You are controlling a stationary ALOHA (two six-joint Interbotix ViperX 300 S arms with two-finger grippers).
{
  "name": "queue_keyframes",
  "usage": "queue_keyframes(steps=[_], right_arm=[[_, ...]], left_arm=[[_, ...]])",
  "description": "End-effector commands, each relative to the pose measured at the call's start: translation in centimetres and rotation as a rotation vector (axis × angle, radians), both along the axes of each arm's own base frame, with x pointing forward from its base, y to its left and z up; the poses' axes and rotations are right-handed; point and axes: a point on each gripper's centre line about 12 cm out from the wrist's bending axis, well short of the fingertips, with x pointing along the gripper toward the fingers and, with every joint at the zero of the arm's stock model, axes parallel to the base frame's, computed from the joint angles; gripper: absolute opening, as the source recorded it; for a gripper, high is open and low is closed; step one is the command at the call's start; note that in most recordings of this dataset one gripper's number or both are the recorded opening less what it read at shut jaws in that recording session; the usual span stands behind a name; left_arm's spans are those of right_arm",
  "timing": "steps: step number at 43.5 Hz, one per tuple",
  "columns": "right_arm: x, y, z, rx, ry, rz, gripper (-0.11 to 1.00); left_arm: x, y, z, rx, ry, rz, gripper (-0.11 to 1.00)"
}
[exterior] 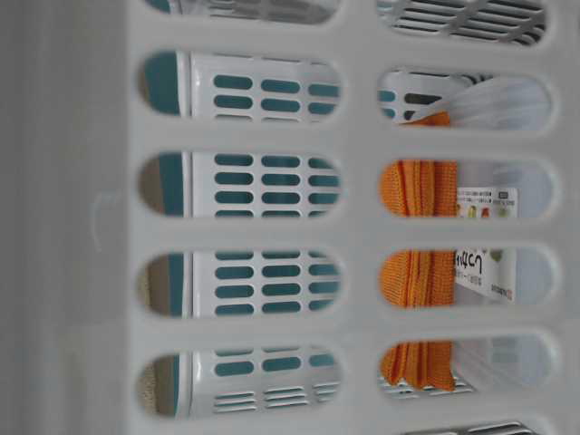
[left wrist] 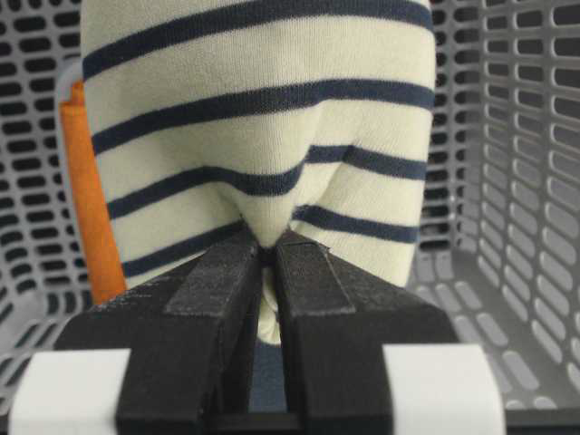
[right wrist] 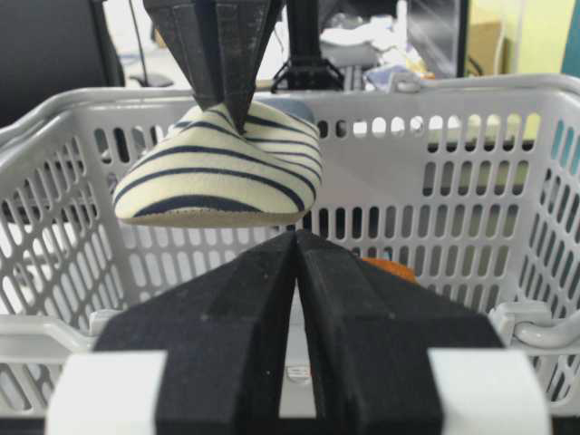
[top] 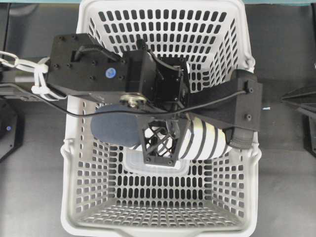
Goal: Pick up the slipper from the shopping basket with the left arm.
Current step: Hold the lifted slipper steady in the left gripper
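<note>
The slipper (top: pixel 205 140), cream with navy stripes and a navy heel part (top: pixel 113 129), hangs inside the light grey shopping basket (top: pixel 163 7), held up near rim height. My left gripper (top: pixel 160 144) points down over it and is shut on a pinched fold of the striped upper. The left wrist view shows the same: the gripper (left wrist: pixel 269 249) is closed on the slipper (left wrist: pixel 254 118). In the right wrist view the slipper (right wrist: pixel 217 177) hangs from the left gripper (right wrist: pixel 237 122) above the basket (right wrist: pixel 435 100) floor. My right gripper (right wrist: pixel 297 237) is shut and empty outside the basket.
A folded orange cloth (left wrist: pixel 91 199) and a clear labelled pack (top: pixel 148 163) lie on the basket floor under the slipper. The cloth (exterior: pixel 417 272) also shows through the slotted basket wall (exterior: pixel 254 231). A black part of the left arm (top: pixel 237 106) reaches over the basket's right rim.
</note>
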Motion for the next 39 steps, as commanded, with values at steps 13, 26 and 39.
queue_keyframes(steps=[13, 26, 39], right_arm=[[0.0, 0.02, 0.42, 0.003, -0.015, 0.001, 0.0], [-0.06, 0.02, 0.28, 0.02, -0.014, 0.001, 0.0], [-0.1, 0.0, 0.11, 0.045, -0.01, 0.0, 0.0]], left_arm=[[-0.41, -0.06, 1.39, -0.005, -0.034, 0.008, 0.04], [-0.45, -0.06, 1.37, -0.006, -0.032, 0.009, 0.04], [-0.45, -0.06, 1.37, -0.006, -0.032, 0.009, 0.04]])
